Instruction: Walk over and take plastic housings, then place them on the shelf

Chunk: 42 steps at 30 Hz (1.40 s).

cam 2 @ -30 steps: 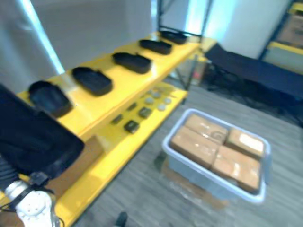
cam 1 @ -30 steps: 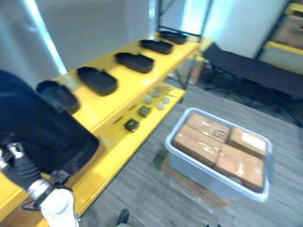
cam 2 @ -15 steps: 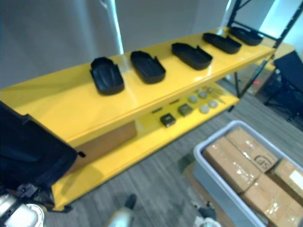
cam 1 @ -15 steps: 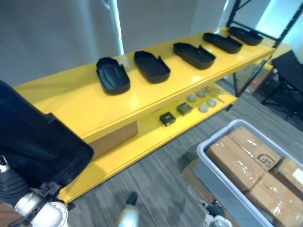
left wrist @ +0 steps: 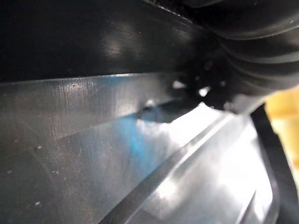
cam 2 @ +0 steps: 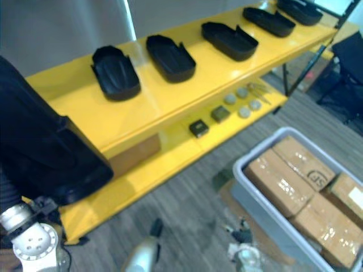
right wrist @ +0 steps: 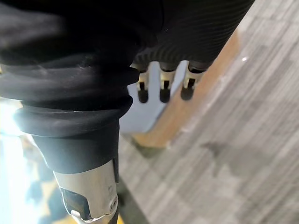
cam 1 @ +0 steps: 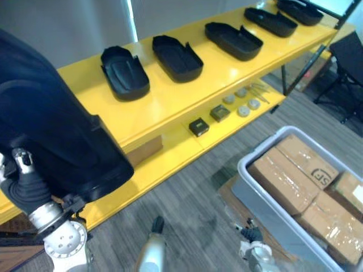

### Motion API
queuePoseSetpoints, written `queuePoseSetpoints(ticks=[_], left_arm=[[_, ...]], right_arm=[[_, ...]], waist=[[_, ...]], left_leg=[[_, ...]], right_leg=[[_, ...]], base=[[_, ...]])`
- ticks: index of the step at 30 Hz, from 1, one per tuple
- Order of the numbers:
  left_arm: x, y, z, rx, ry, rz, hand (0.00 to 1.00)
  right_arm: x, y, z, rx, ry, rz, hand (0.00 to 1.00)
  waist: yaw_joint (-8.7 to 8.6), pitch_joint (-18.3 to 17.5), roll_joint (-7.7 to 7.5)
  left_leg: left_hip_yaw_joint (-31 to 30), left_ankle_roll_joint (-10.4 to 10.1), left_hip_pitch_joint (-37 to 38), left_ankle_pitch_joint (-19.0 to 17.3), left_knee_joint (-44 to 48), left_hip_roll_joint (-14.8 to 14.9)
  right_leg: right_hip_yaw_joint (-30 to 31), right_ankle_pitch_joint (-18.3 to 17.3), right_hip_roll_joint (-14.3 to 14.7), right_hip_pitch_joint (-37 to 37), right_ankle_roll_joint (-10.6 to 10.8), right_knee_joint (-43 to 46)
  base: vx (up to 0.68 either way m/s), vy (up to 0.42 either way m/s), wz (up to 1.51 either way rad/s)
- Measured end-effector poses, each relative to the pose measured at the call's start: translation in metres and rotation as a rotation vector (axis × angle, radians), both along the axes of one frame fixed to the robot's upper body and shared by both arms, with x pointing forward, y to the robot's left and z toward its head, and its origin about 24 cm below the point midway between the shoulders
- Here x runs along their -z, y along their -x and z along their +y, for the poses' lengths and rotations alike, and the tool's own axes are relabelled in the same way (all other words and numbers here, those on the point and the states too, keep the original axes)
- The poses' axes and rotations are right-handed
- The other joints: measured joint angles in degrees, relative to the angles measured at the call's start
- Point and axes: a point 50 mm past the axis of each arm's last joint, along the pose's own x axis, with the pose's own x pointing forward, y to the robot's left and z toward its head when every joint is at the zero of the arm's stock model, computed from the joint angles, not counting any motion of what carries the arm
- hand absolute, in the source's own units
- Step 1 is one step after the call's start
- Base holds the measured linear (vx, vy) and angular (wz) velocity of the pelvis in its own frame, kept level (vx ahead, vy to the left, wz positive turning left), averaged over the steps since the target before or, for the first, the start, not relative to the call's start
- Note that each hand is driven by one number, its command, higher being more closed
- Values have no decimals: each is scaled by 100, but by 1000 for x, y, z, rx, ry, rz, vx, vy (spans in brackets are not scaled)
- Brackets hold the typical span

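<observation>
I see a large black plastic housing (cam 1: 57, 130) held up at the left hand (left wrist: 252, 46), so close to the head cameras that it hides the near end of the yellow shelf (cam 1: 170, 107). In the left wrist view its glossy dark wall lies right against the hand's ribbed cover. That hand is clenched on the housing.

The right hand (right wrist: 196, 28) hangs free and holds nothing; its fingers (right wrist: 162, 86) are released and nearly straight. Beneath the fingertips is grey plank floor (right wrist: 243, 140). Just past them shows a pale shape with a tan edge, probably the grey tote (cam 1: 255, 195) and the card under it, though it is blurred there.

Well apart from the right fingers, five more housings (cam 1: 233, 41) lie in a row on the shelf's top board, hollow side up, each apart from the next. On the lower board lie a small dark box (cam 1: 198, 126), a greenish box (cam 1: 220, 113) just beside it, and a few round discs (cam 1: 245, 105). A brown carton (cam 1: 144, 152) sits under the top board. The tote holds taped cardboard boxes (cam 1: 286, 181).
</observation>
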Motion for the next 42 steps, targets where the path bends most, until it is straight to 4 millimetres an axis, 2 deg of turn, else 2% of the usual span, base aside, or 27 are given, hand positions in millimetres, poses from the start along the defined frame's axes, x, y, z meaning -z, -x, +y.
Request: queuePoseSetpoints(ticks=[1,2,3,4,5,6,7,8,9,11,13,15,17,18,19,20,21,22,23,24,25,27,29,31,35,39,42], left_arm=[[-1,0,0,-3,1,-6,100],[-3,-1,0,-1,-5,-16,100],[-5,-1,0,1,-17,-22,100],[-4,1,0,-6,-18,-15,100],[-5,-4,-4,22,-21,-13,100],[-8,-4,-8,40,-42,-23,100],[-15,-2,-10,53,-72,-44,100],[-19,-1,-10,56,-90,-56,100],[-22,0,-8,49,-109,-66,100],[-20,0,-5,28,-100,-58,100],[-15,-3,-4,26,-85,-40,100],[-11,-9,-3,27,-63,-33,100],[-3,-24,-9,65,-29,-14,100],[-1,-25,-10,64,-30,2,100],[4,-21,-6,34,-48,40,100],[10,-17,-5,7,-41,68,100],[14,-15,-6,-1,-23,81,100],[20,-12,-7,-14,3,99,100],[22,-11,-8,-18,9,104,100],[21,-12,-8,-17,12,98,100],[19,-15,-10,-13,18,80,100],[16,-18,-11,-8,28,61,100],[16,-20,-12,-4,37,53,100],[18,-21,-12,0,36,67,100],[28,-22,-9,1,43,140,100],[35,-13,-1,-38,41,193,100],[37,-3,11,-99,32,221,100]], right_arm=[[1,3,1,2,-2,7,0],[2,6,3,8,-11,13,0],[4,9,6,20,-22,20,0],[3,14,0,24,-6,25,0],[1,17,-2,12,13,16,0],[2,18,-2,-2,23,23,0],[2,17,3,-10,14,22,0],[2,16,7,-9,5,20,0],[1,11,14,-14,-12,10,0],[0,6,19,-5,-29,-3,0],[-2,2,19,-25,-8,-12,0],[-9,-5,14,-55,75,-39,0],[-22,-14,3,-77,226,-89,0],[-26,-17,1,-82,266,-100,0],[-36,-24,0,-97,335,-145,0],[-48,-31,-3,-144,415,-202,0],[-54,-35,-7,-168,453,-232,0],[-71,-45,-13,-212,527,-304,0],[-85,-51,-15,-229,565,-370,0],[-99,-57,-17,-245,598,-437,0],[-117,-64,-18,-256,629,-532,0],[-139,-72,-15,-263,650,-657,0],[-150,-74,-9,-280,647,-719,0],[-152,-71,-3,-280,629,-743,0],[-144,-58,7,-295,605,-735,0],[-135,-44,5,-224,605,-711,0],[-112,-27,-16,-69,589,-584,0]], waist=[[1,2,-7],[-1,33,-99],[-17,59,-251],[-11,48,-145],[-117,14,-26],[-154,-31,14],[-170,-16,90],[-182,-23,78],[-209,-26,65],[-215,-18,91],[-259,-34,132],[-376,-48,189],[-510,-97,141],[-519,-98,135],[-526,-137,68],[-560,-239,156],[-549,-312,310],[-499,-390,576],[-502,-474,731],[-530,-516,795],[-604,-518,787],[-664,-512,778],[-678,-517,749],[-724,-489,683],[-772,-543,436],[-784,-568,454],[-795,-590,483]], left_leg=[[8,-15,-13,-39,19,-18],[175,125,-4,-178,128,-96],[488,451,-17,-553,720,-211],[681,471,99,-945,1188,-237],[595,372,244,-1181,1205,-288],[513,411,416,-1211,1103,-316],[414,461,675,-1247,940,-298],[317,487,790,-1262,853,-295],[196,562,1006,-1299,728,-298],[78,645,1446,-1303,409,-313],[-90,605,1711,-1279,188,-361],[-347,530,1735,-1307,195,-404],[-766,392,1744,-1383,240,-552],[-773,324,1799,-1428,245,-561],[-769,150,1923,-1558,307,-568],[-834,-11,1922,-1767,497,-454],[-918,-95,1887,-1845,570,-310],[-942,-165,1885,-1892,559,3],[-911,-191,1889,-1872,502,178],[-812,-268,1885,-1783,419,288],[-372,-259,1898,-1608,315,375],[538,-148,1906,-1442,163,493],[995,-105,1964,-1376,-135,533],[946,-96,2046,-1265,-421,478],[819,-66,2211,-1122,-693,331],[812,-22,2317,-993,-951,252],[811,-20,2496,-962,-1080,225]], right_leg=[[-35,-100,-41,-31,-67,135],[-130,-300,-253,-46,-393,307],[-145,-308,-436,56,-458,522],[-78,-293,-541,25,-621,1049],[97,-52,-802,-188,-875,2170],[402,412,-970,-527,-1101,2932],[804,1260,-1008,-837,-1157,3604],[1023,1507,-986,-975,-1050,3911],[1332,1120,-894,-1333,-885,4751],[1420,234,-671,-1706,-800,5146],[1383,-232,-487,-1930,-793,4520],[1782,-354,-231,-2136,-741,3376],[2857,-129,-13,-2263,-402,2258],[2929,-50,-8,-2254,-334,2103],[2847,488,-32,-2180,-409,1759],[2722,277,28,-1984,-145,1649],[2618,238,176,-1896,-147,1514],[2424,307,467,-1702,-271,1209],[2301,370,634,-1553,-360,954],[2142,409,714,-1409,-417,779],[1997,430,727,-1272,-450,644],[1789,453,720,-1147,-485,500],[1703,468,720,-1122,-484,377],[1579,568,708,-996,-457,152],[1410,651,621,-720,-431,-141],[1335,651,548,-696,-431,-152],[1298,650,526,-543,-431,-192]], base=[[-19,50,27],[9,126,29],[71,132,18],[205,228,54],[209,174,68],[241,227,84],[173,113,41],[274,119,34],[300,95,31],[332,96,32],[306,5,54],[278,-83,86],[264,-229,118],[278,-374,83],[235,-366,45],[195,-311,31],[238,-361,20],[272,-369,13],[258,-339,25],[177,-215,47],[124,-156,51],[96,-128,50],[57,-37,31],[33,23,24],[44,40,25],[23,23,9],[11,10,4]])
